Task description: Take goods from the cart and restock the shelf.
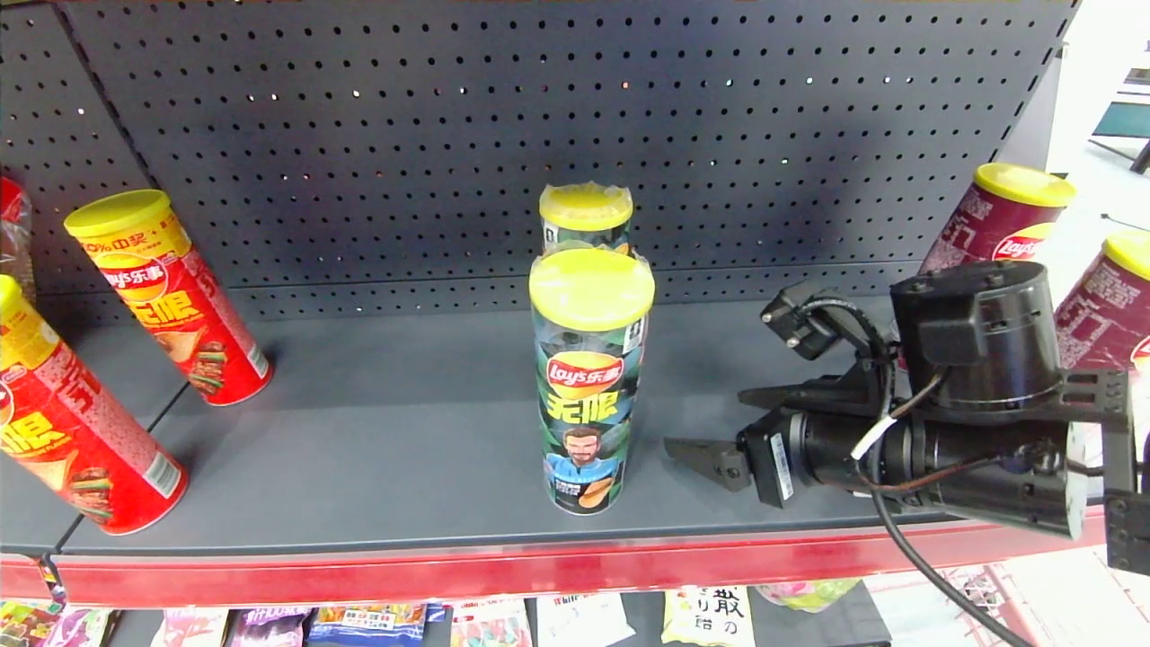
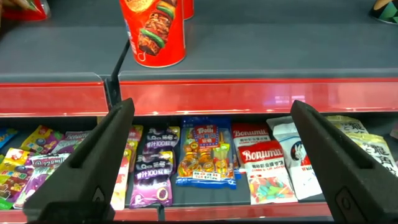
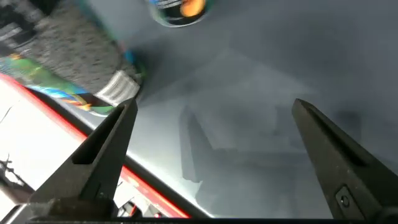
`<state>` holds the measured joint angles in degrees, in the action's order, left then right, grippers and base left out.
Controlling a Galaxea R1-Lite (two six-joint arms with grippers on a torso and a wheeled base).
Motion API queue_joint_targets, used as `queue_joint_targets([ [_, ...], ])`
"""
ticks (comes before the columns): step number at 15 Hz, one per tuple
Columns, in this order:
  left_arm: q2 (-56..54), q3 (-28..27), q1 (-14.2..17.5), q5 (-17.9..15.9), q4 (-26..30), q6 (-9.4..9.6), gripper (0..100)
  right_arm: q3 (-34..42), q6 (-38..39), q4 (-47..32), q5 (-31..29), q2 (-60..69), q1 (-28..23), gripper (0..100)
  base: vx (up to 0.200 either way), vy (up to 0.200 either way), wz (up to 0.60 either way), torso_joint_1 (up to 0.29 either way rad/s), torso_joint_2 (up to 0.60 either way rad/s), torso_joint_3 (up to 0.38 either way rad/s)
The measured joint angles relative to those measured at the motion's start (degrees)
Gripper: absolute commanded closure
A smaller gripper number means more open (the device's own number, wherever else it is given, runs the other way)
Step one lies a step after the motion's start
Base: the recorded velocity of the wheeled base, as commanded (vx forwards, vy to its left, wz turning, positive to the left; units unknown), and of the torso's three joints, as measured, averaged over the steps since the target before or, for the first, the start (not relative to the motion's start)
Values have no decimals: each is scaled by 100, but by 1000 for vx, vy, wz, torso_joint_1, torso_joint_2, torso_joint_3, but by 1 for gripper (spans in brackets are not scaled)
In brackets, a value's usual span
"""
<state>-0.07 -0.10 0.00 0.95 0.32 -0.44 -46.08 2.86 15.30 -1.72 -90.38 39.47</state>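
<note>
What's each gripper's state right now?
Left gripper: open, empty.
Right gripper: open, empty.

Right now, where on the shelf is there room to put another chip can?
Bare shelf lies between the red cans and the front green can. A smaller gap sits between that green can and the right gripper. The right end is crowded with maroon cans.

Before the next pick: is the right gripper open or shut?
Open: right gripper fingers stand wide apart, nothing between them, beside the upright green can.
</note>
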Motion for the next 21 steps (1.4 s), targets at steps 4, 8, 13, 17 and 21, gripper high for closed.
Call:
queue_joint_targets([
  [4, 0, 0, 0, -2, 1, 1, 0, -48, 0, -2, -104, -135, 250, 0, 0, 0, 0, 0, 0, 0],
  [8, 0, 0, 0, -2, 1, 1, 0, -193, 2, -2, -104, -267, 344, 0, 0, 0, 0, 0, 0, 0],
  [13, 0, 0, 0, 0, 1, 1, 0, -361, 4, -11, -202, -396, 499, 0, 0, 0, 0, 0, 0, 0],
  [17, 0, 0, 0, 0, 0, 1, 0, -422, 2, -15, -219, -471, 589, 0, 0, 0, 0, 0, 0, 0],
  [21, 0, 0, 0, -2, 0, 1, 0, -247, 2, -11, -219, -352, 589, 0, 0, 0, 0, 0, 0, 0],
])
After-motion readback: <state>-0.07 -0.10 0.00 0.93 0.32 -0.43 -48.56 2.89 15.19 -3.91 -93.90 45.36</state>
